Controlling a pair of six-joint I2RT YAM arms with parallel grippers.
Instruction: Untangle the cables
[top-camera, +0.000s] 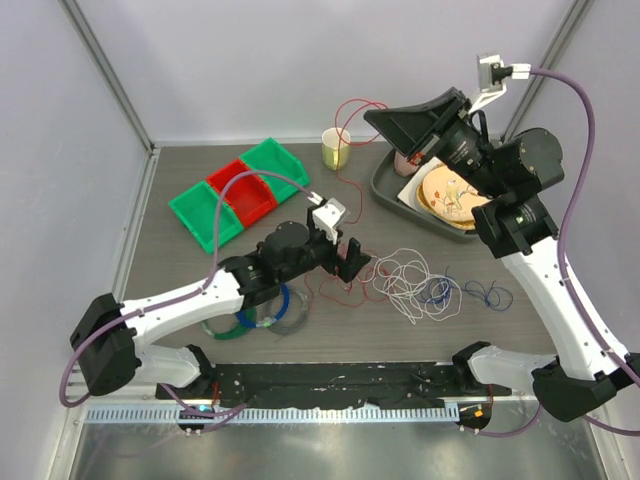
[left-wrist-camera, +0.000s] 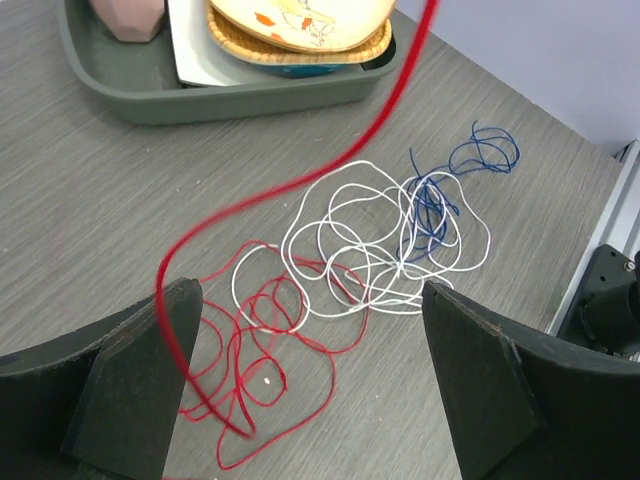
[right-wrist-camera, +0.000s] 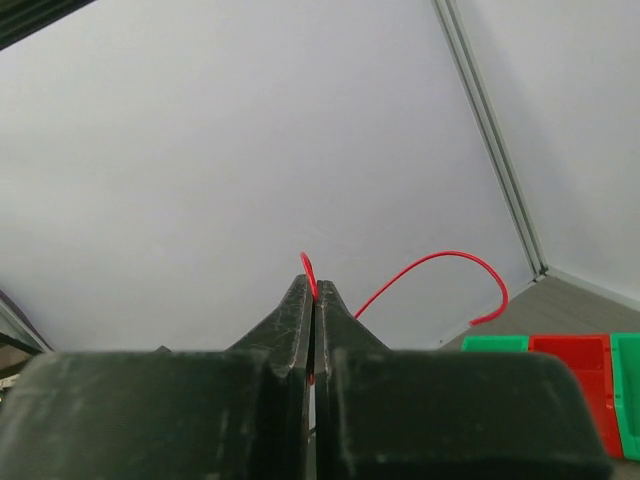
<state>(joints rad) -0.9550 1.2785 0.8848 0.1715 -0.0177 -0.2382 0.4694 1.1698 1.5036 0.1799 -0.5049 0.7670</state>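
The cables lie tangled at mid-table: white loops (top-camera: 405, 280), a thin blue wire (top-camera: 440, 290) and red loops (top-camera: 335, 290). My right gripper (top-camera: 372, 115) is raised high at the back and shut on the red wire (right-wrist-camera: 440, 262), its jaws (right-wrist-camera: 315, 290) pressed together on the strand. That strand runs down past the cup to the tangle. My left gripper (left-wrist-camera: 310, 390) hovers open well above the red loops (left-wrist-camera: 250, 350), and the slack red strand (left-wrist-camera: 300, 180) crosses beside its left finger (left-wrist-camera: 150, 380). The white loops (left-wrist-camera: 370, 240) and blue wire (left-wrist-camera: 440, 200) lie ahead of it.
A grey tray (top-camera: 385, 190) holding plates and a pink cup stands at the back right. A yellow cup (top-camera: 335, 148) stands at the back centre. Red and green bins (top-camera: 240, 190) sit at the back left. Thicker coiled rings (top-camera: 270, 315) lie under my left arm.
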